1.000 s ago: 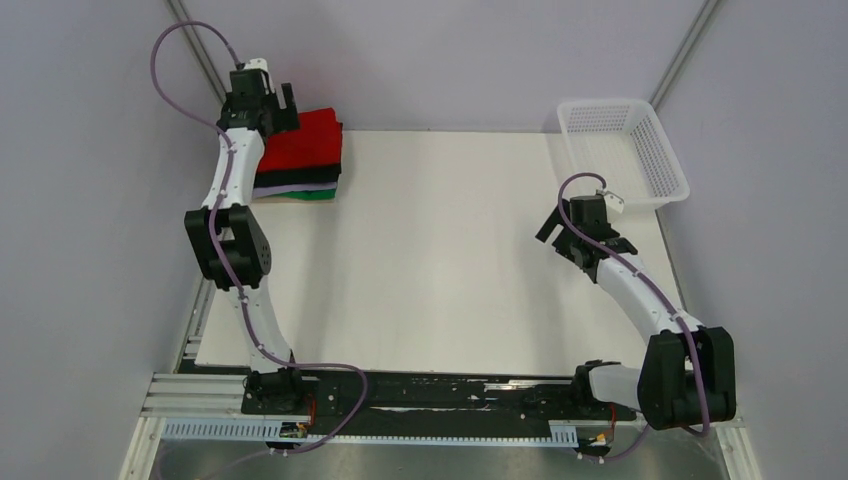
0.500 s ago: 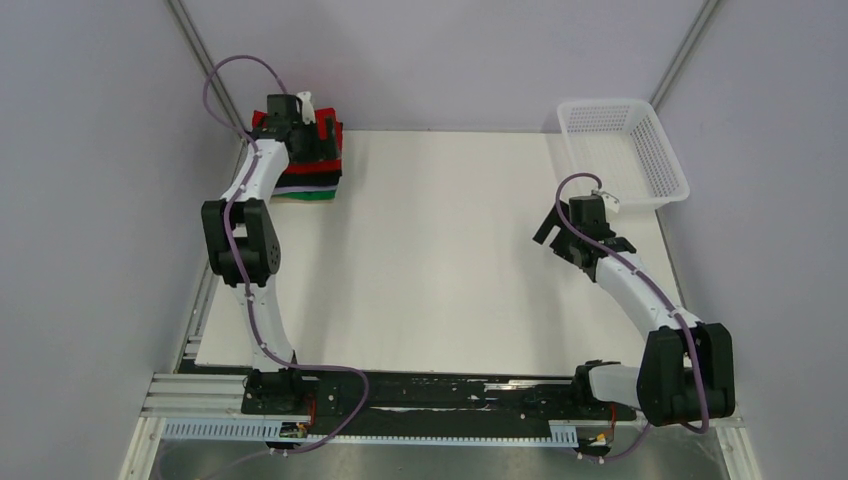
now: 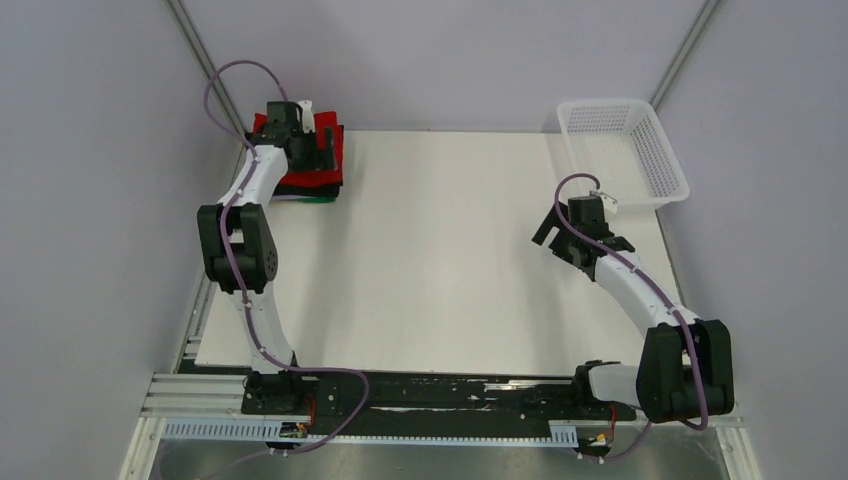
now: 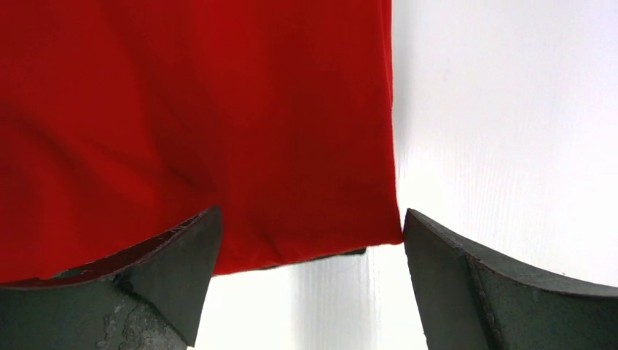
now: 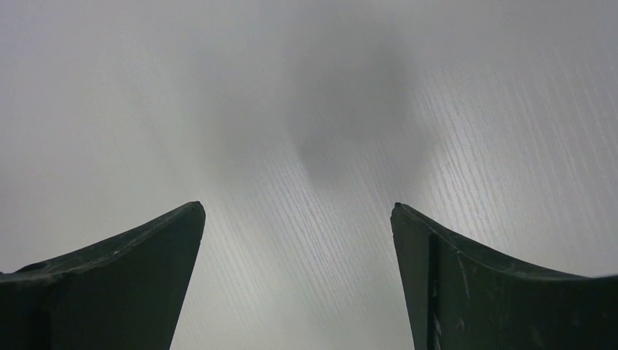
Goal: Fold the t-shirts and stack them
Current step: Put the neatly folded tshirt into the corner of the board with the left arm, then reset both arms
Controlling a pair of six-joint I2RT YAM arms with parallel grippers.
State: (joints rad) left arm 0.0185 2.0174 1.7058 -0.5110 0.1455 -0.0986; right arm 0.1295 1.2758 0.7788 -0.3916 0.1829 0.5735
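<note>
The t-shirts lie as a folded stack at the table's back left corner, with the red shirt on top and a green edge at the bottom. In the left wrist view the red shirt fills the upper left, and a thin dark layer peeks out under its near edge. My left gripper hovers open over the stack's right part, its fingers spread either side of the red corner and holding nothing. My right gripper is open above bare table at the right, also holding nothing.
A white mesh basket stands at the back right corner, just beyond the right arm. Grey walls close in the table on the left, the back and the right. The white tabletop lies between the two arms.
The left arm has swung right from beside the stack to directly over it, then settled slightly. The right arm has hardly moved. Both grippers stay open.
</note>
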